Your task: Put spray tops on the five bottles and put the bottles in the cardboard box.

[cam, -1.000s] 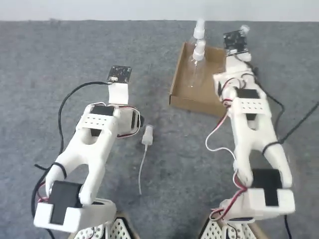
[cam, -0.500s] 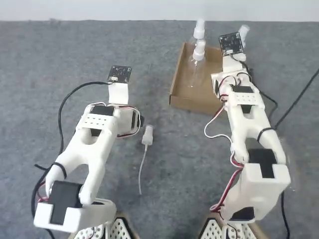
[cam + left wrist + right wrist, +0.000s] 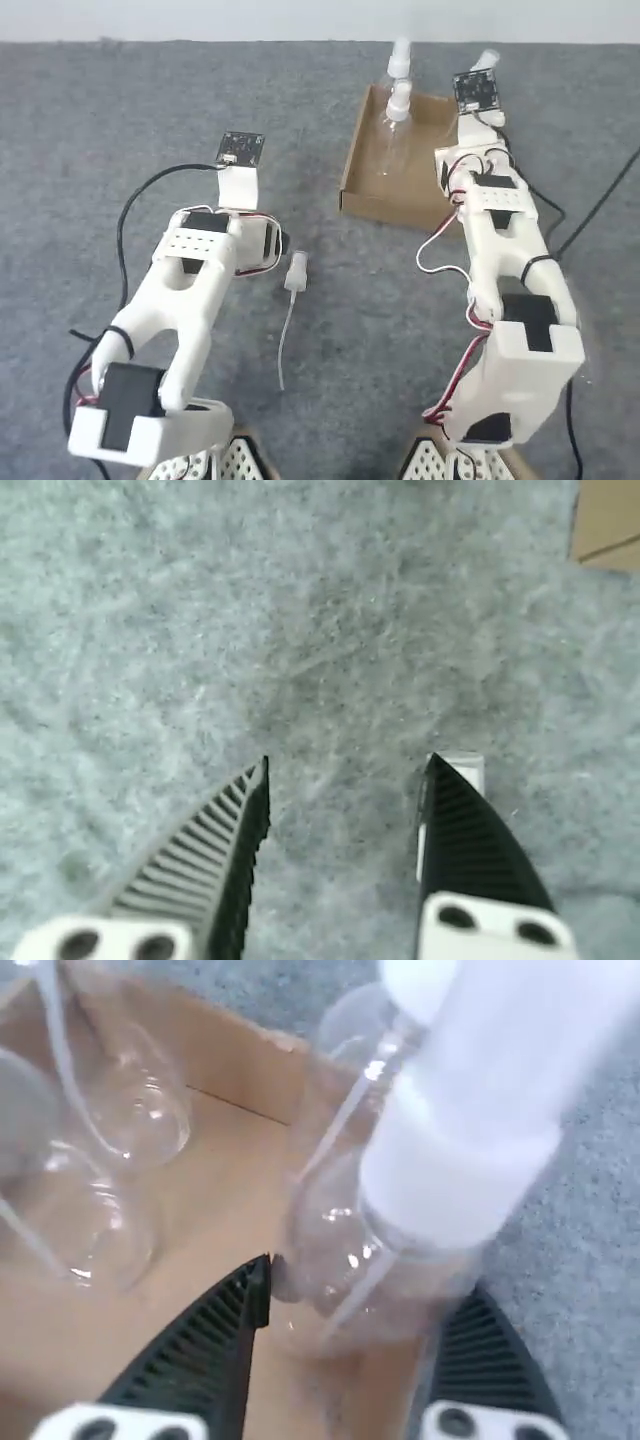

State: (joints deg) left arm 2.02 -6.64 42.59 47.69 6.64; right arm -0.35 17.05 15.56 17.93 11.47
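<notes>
High view: the box (image 3: 362,190) sits near the table's (image 3: 100,120) far edge. Two capped bottles (image 3: 398,115) stand at its far-left corner, and a loose spray top (image 3: 295,272) lies mid-table.

Left wrist view: the left gripper (image 3: 345,780) gapes over bare table.

Right wrist view: the right gripper (image 3: 367,1277) clamps a tilted, capped bottle (image 3: 330,1230) at the box's edge.

clear glossy plastic bottle (image 3: 340,1250), matt cardboard box (image 3: 388,208), rough carpet (image 3: 300,630)
</notes>
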